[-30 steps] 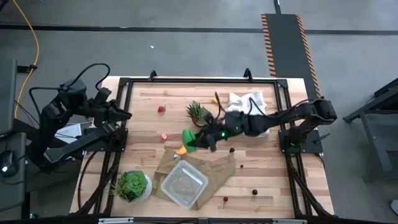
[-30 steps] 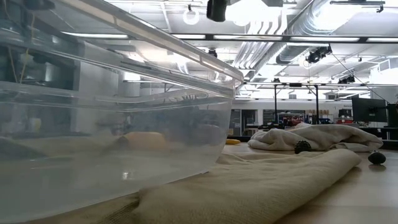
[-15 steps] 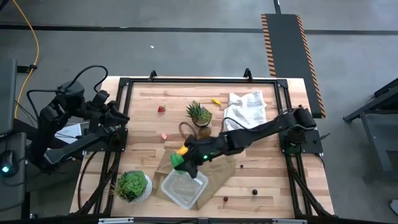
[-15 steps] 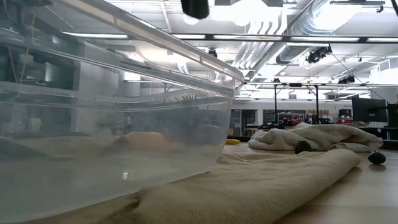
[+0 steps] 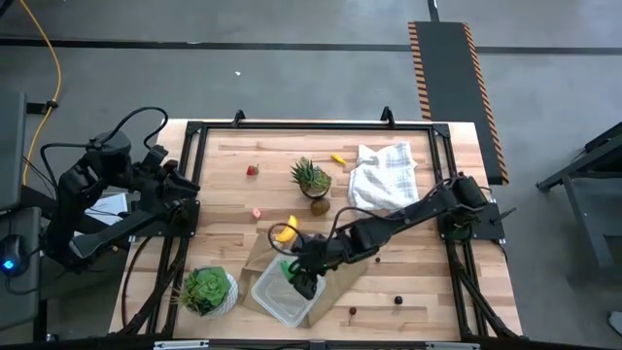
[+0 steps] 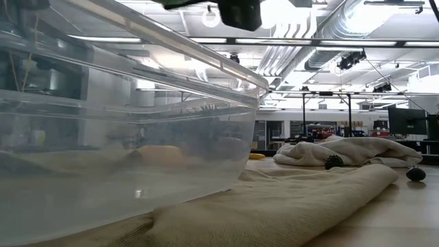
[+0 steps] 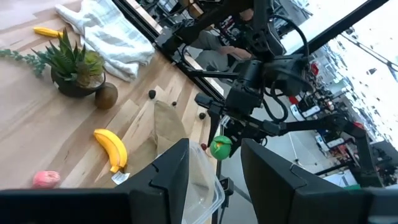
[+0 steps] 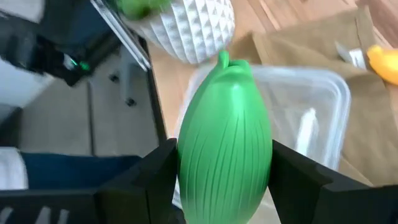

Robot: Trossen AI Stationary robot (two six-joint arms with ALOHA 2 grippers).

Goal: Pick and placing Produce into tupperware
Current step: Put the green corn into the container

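in the low view the tupperware (image 6: 123, 137) runs off the picture's left and bottom edges, and what lies behind its clear wall is only a blurred yellowish shape. the right gripper (image 6: 240, 10) is cut off by the top edge there. in the right wrist view the green oval (image 8: 225, 140) hides much of the box and runs past the bottom edge. small dark pieces (image 5: 397, 300) on the bench are too small to tell.

One camera looks straight down on the whole bench (image 5: 408, 267) from well above. Another sits at bench-top height, pressed close against the clear tupperware (image 6: 123, 137), facing level into the room. The left wrist camera looks across the bench from afar; the right wrist camera hangs close above the tupperware, which all four views share.
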